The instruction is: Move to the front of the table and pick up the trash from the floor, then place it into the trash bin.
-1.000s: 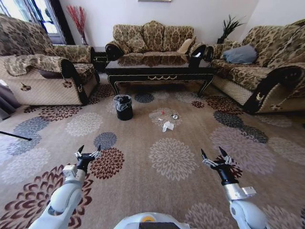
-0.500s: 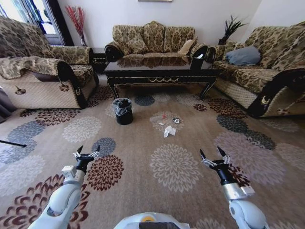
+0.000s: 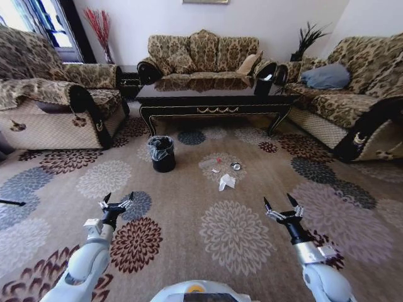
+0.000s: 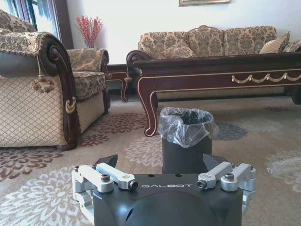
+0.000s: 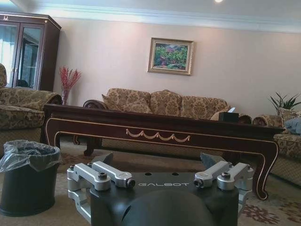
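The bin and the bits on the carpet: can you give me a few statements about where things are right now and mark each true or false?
1. The bin stands on the carpet in front of the table. True.
2. The crumpled paper is inside the bin. False: it lies on the carpet, to the bin's right.
3. The left gripper is open and holds nothing. True.
4. The right gripper is clamped on the ring. False: it is open and empty, held above the carpet well short of the ring.
5. The bin has a plastic bag over its rim. True.
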You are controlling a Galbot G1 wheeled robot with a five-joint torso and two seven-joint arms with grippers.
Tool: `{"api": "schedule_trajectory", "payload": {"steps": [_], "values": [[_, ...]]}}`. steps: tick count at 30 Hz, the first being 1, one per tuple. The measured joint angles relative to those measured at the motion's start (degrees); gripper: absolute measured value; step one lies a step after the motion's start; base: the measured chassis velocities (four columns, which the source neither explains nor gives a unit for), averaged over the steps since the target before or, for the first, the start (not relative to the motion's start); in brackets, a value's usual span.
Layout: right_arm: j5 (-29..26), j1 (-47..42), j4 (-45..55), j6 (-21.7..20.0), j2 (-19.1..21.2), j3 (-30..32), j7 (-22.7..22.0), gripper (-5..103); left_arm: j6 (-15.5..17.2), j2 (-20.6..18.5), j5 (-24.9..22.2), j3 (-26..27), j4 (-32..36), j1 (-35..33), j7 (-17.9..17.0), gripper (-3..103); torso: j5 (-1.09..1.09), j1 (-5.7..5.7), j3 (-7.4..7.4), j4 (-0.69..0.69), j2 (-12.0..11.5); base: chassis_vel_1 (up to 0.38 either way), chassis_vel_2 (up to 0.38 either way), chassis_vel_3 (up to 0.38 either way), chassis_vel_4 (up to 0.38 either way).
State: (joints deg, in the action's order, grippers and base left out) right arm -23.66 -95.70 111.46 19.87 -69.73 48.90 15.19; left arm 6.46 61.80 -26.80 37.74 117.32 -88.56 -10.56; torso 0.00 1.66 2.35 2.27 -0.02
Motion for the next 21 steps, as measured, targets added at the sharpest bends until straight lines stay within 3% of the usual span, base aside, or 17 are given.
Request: {"api": "schedule_trajectory", "payload": {"steps": [21], "values": [[0.74, -0.99, 1.10, -0.22, -0.57, -0.45, -0.66, 100, -0.03, 0.30, 0.06, 0.94, -0.46, -0.60, 0.30, 100, 0.00, 0.00, 0.00, 0.01, 0.01, -0.148, 0.156, 0.157, -0.150]]}}
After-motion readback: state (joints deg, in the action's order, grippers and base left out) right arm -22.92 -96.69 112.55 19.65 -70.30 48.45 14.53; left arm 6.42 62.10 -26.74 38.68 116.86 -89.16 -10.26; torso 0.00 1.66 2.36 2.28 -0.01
